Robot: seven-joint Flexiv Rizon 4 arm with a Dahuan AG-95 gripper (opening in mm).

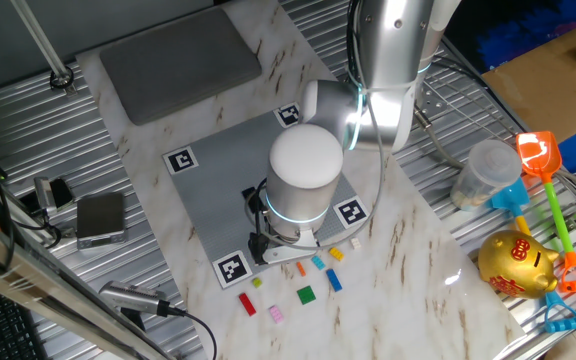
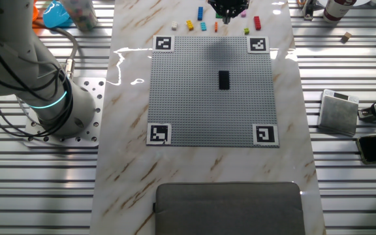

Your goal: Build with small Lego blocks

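Lego blocks strung in a loose row on the desk past the plate's far edge, plus one black block on the plate, long axis toward that row. Gripper low over the row; jaws hidden, state unclear.

Grey studded plate, gold piggy bank, toy spade, grey mat
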